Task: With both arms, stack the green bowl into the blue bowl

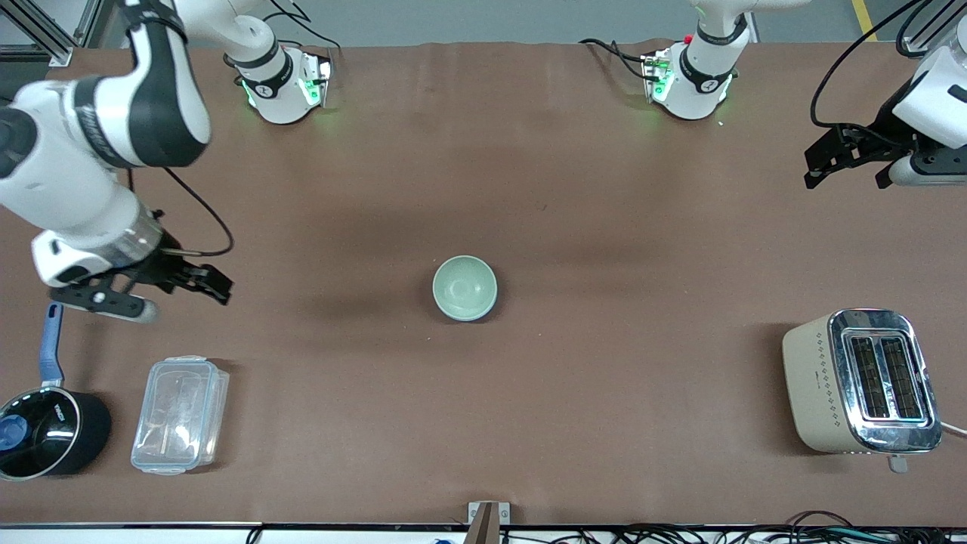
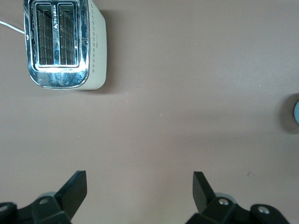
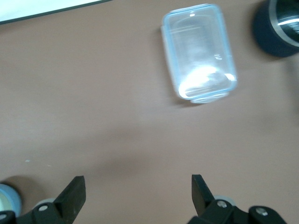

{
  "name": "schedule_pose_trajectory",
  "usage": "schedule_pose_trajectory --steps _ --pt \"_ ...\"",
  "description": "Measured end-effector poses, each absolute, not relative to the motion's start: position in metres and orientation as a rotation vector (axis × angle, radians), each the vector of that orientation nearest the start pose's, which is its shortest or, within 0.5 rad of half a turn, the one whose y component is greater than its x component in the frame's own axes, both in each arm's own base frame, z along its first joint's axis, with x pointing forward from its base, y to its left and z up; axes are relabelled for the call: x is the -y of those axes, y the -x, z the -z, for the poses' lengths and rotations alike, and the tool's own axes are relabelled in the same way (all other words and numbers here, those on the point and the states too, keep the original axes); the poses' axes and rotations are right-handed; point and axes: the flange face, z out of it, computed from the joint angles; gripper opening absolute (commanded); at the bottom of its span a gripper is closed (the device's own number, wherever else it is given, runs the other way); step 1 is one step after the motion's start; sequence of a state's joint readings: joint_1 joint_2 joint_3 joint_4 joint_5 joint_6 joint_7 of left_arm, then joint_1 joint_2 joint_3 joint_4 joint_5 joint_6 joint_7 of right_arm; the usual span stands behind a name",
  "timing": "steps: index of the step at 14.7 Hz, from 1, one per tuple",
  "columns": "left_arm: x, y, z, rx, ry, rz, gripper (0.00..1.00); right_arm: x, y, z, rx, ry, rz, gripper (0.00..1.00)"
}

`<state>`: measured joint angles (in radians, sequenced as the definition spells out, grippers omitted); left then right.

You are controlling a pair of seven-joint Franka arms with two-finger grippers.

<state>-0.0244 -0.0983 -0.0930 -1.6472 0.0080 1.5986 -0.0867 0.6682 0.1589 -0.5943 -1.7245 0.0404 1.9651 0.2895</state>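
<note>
The pale green bowl [image 1: 464, 287] stands upright in the middle of the table. In the wrist views a light-blue bowl wall shows at the picture's edge, in the left wrist view [image 2: 296, 114] and in the right wrist view [image 3: 10, 198], so the green bowl appears to sit in the blue bowl. My left gripper [image 1: 844, 175] is open and empty, up over the table at the left arm's end; it also shows in its own view [image 2: 140, 179]. My right gripper [image 1: 202, 282] is open and empty over the right arm's end [image 3: 138, 182].
A cream and chrome toaster [image 1: 861, 381] stands at the left arm's end, near the front camera. A clear lidded box [image 1: 180, 414] and a black saucepan [image 1: 49, 432] with a blue handle stand at the right arm's end.
</note>
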Motion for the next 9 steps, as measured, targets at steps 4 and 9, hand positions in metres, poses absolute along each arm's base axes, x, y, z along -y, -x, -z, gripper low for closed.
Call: schedule_pose_trajectory --steps 4,9 --pt "0.063 -0.522 -0.643 -0.048 3.128 0.072 1.00 -0.019 -0.585 -0.556 -0.400 3.137 0.163 1.00" --pt "0.064 -0.522 -0.643 -0.048 3.128 0.071 1.00 0.031 -0.554 -0.620 -0.355 3.131 0.105 1.00"
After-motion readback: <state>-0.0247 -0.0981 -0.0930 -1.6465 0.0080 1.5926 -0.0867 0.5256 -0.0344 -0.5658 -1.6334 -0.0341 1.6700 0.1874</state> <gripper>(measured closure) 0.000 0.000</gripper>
